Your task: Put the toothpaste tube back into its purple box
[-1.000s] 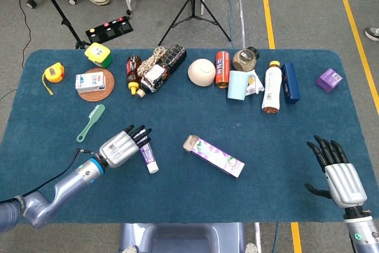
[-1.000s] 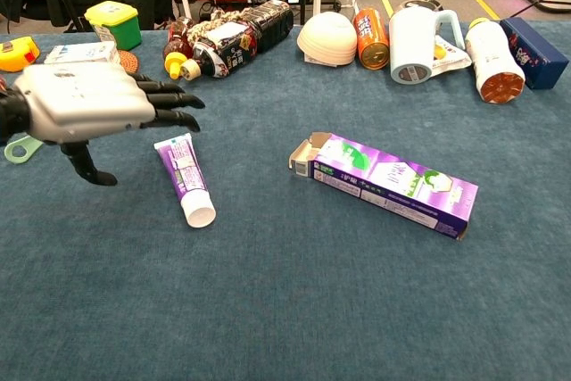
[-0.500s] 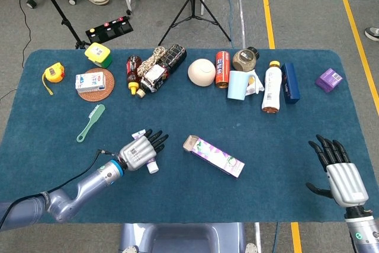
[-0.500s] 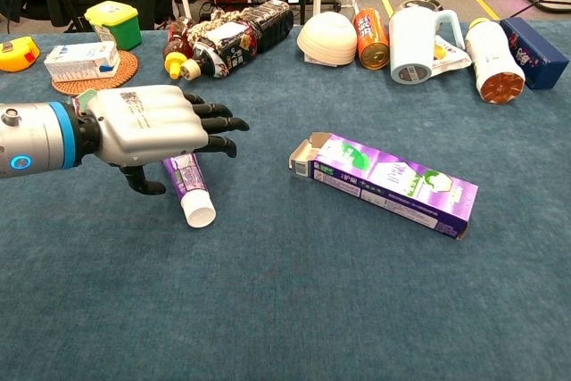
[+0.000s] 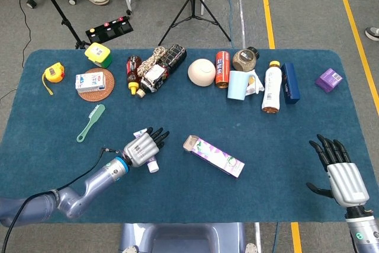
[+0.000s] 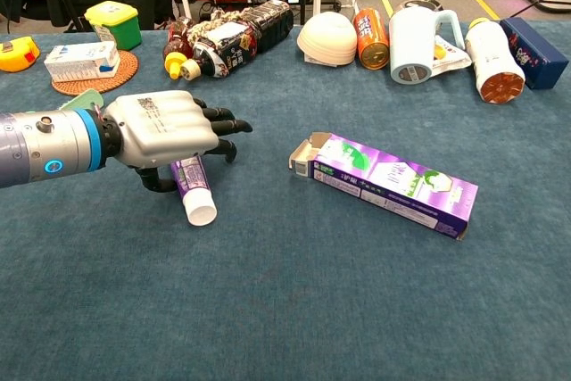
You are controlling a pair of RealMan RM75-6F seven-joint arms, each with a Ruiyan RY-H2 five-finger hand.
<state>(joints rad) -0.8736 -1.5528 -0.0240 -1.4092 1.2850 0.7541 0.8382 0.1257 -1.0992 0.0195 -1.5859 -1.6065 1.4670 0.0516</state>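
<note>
The toothpaste tube [image 6: 193, 186] lies on the blue cloth, white cap toward me; its cap end [image 5: 153, 166] also peeks out in the head view. My left hand [image 6: 165, 127] hangs palm down over the tube's rear half, fingers stretched to the right and thumb curled down beside the tube, without gripping it. In the head view the left hand [image 5: 144, 146] covers most of the tube. The purple box [image 6: 384, 183] lies flat to the right, its open flap end facing the tube; the purple box [image 5: 214, 156] sits mid-table. My right hand [image 5: 339, 173] is open at the near right edge.
Along the far side stand a yellow-green box [image 5: 98, 55], a tape measure [image 5: 53, 74], a carton on a coaster [image 5: 90, 81], bottles [image 5: 155, 68], a bowl [image 5: 201, 71], a can [image 5: 222, 69], a blue mug [image 5: 238, 85], a white bottle [image 5: 272, 87] and a small purple box [image 5: 328, 79]. A green brush [image 5: 90, 122] lies at left.
My left hand has moved right from beside the tube to over it, then settled lower with the thumb next to it. The box and right hand have stayed put.
</note>
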